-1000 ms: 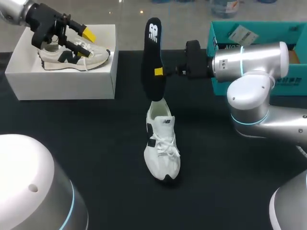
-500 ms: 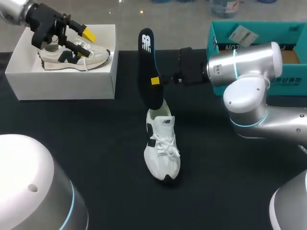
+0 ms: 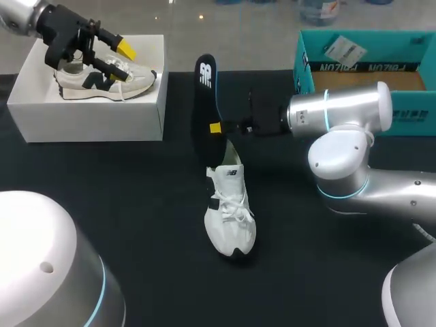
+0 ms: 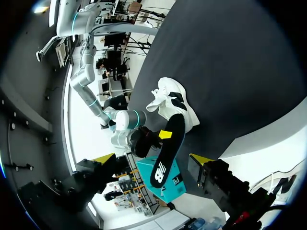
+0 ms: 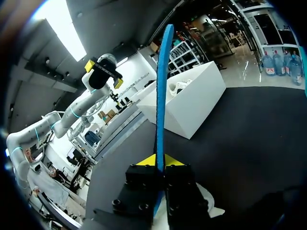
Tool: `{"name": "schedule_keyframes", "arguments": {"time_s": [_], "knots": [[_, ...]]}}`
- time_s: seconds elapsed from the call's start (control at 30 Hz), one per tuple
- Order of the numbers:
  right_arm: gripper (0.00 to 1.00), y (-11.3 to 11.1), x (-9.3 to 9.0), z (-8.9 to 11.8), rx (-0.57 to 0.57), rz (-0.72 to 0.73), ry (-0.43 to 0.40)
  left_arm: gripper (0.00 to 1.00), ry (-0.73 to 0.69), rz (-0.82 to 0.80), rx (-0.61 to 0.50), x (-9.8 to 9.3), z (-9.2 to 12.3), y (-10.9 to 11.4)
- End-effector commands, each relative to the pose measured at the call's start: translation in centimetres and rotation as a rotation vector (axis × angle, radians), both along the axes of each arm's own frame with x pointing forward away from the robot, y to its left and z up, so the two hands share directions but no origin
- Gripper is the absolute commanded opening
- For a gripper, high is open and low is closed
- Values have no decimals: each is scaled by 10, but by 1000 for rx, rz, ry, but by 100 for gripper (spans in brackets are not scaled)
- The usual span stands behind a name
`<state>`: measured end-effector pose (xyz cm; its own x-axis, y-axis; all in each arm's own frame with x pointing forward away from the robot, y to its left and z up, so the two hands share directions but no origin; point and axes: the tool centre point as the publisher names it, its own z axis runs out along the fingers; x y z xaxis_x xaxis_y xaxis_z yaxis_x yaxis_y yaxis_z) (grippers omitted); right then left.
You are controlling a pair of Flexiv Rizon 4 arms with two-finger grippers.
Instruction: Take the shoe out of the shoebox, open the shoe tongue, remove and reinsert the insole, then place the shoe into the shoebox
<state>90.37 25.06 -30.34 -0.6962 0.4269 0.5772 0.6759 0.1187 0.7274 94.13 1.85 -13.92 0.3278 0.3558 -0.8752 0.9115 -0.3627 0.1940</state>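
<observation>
A white shoe (image 3: 230, 216) lies on the black table (image 3: 136, 204), toe toward me. My right gripper (image 3: 215, 127) is shut on a black insole (image 3: 203, 102) and holds it upright, its lower end at the shoe's heel opening. The right wrist view shows the insole (image 5: 161, 86) edge-on between that gripper's (image 5: 158, 162) yellow tips, blue on its underside. My left gripper (image 3: 114, 57) hangs open over the white shoebox (image 3: 88, 112), which holds a second shoe (image 3: 102, 80). From the left wrist view, the shoe (image 4: 175, 100) and insole (image 4: 168, 148) lie far ahead of the open fingers (image 4: 199, 158).
A teal box (image 3: 368, 65) stands at the table's back right, behind my right arm. The white shoebox (image 5: 192, 103) sits at the back left corner. Bare black tabletop lies in front of and on both sides of the shoe.
My right gripper has carried the insole down and to the left, bringing its lower end to the shoe's heel opening. The left arm has stayed still.
</observation>
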Motion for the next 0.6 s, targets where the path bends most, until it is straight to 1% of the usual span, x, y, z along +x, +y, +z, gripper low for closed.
{"name": "schedule_keyframes", "arguments": {"time_s": [0.03,0.17,0.27,0.43,0.53,0.6], "knots": [[0,-1,0,12,-27,-6,-8,100,-1,-4,3,1,0,1],[0,-5,4,26,-25,-10,-30,100,-1,-4,3,1,0,1],[0,-4,8,31,-30,-4,-28,100,-1,-4,3,1,0,1],[0,-1,11,29,-24,9,-15,100,-1,-4,3,1,0,1],[0,0,6,25,-13,12,2,100,-1,-4,3,1,0,1],[0,1,3,20,-8,12,29,100,-1,-4,3,1,0,1]]}}
